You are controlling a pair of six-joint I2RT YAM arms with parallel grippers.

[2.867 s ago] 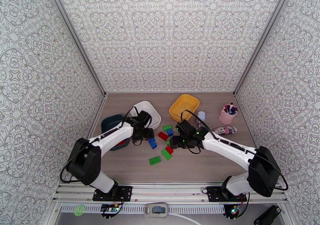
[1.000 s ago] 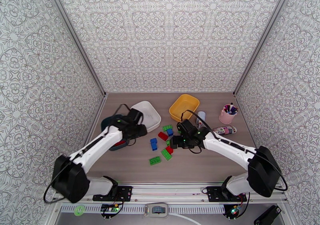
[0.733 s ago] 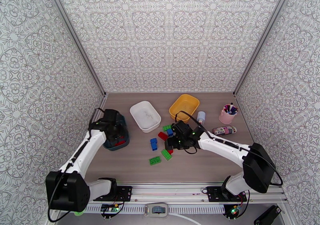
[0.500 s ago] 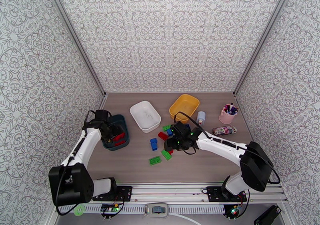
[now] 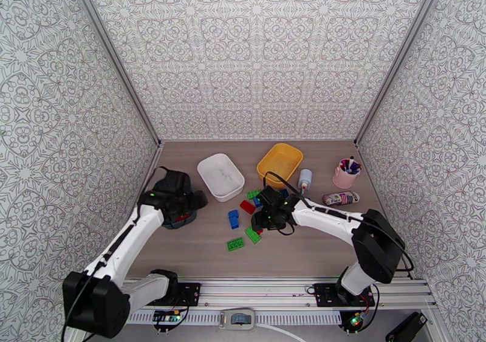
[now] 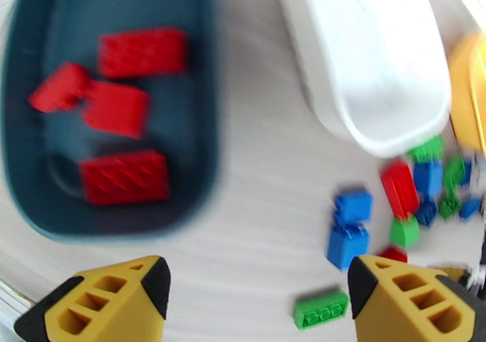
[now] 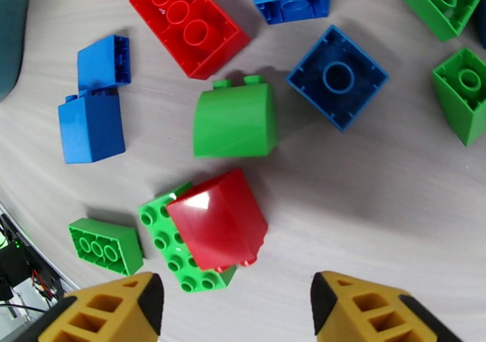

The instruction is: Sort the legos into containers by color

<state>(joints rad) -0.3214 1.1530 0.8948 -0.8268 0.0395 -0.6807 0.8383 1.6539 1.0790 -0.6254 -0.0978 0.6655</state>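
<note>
In the left wrist view the dark teal-blue tray (image 6: pixel 209 124) holds several red legos (image 6: pixel 124 176). My left gripper (image 6: pixel 255 300) hangs open and empty above the tray's near right corner (image 5: pixel 193 198). The white tray (image 5: pixel 220 176) and the yellow tray (image 5: pixel 279 162) stand further back. Loose red, green and blue legos lie mid-table (image 5: pixel 233 218). My right gripper (image 7: pixel 237 310) is open just above a red brick (image 7: pixel 215 225) that rests on a green plate (image 7: pixel 161 231). From above, the right gripper (image 5: pixel 262 218) is over the pile.
A pink cup of pens (image 5: pixel 346 174), a small white bottle (image 5: pixel 305 179) and a lying tube (image 5: pixel 340 198) are at the back right. A green brick (image 5: pixel 235 244) lies alone nearer the front. Patterned walls close in three sides.
My left gripper swung from the pile to the teal tray, opened there, and now heads back right. The right gripper crept left over the pile and its jaws narrowed somewhat.
</note>
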